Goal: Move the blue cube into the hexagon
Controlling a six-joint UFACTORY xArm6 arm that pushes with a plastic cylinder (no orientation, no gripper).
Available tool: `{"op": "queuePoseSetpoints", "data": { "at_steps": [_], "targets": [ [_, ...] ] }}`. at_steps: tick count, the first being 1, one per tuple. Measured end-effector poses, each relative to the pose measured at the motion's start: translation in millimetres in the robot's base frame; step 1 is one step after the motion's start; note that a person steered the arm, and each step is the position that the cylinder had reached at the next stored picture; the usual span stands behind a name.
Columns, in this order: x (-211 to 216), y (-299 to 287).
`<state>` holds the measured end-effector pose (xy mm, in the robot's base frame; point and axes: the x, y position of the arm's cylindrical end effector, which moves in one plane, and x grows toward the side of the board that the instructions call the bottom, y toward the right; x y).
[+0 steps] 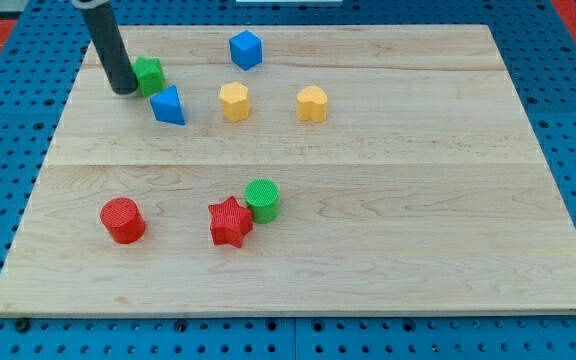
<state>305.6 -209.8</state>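
My tip [124, 90] — touching green block [149, 75]

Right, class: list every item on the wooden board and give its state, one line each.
My tip: down on board, touching green block's left side.
Green block: against tip.
Blue cube: alone, near view's top.
Blue wedge: free.
Yellow hexagon and yellow heart: apart.
Red star: touching green cylinder.
Red cylinder: upright, alone.

Our dark rod [108, 45] enters from the view's top left and leans slightly, upper end further left. My tip [123, 90] sits down on the worktop near the upper left corner. No pincer on our arm.
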Motion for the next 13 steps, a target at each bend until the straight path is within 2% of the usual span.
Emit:
{"op": "queuePoseSetpoints", "data": {
  "at_steps": [1, 2, 3, 4, 5, 8, 9, 10, 11, 12, 13],
  "targets": [
    [50.2, 33.8],
    [28.8, 48.9],
    [-26.1, 37.3],
    [-51.6, 24.0],
    [-32.4, 35.5],
    [-32.4, 38.8],
    [-60.0, 64.6],
    [-63.7, 111.7],
    [-85.6, 149.4],
    [-111.7, 159.8],
    [-71.6, 204.1]
  ]
}}
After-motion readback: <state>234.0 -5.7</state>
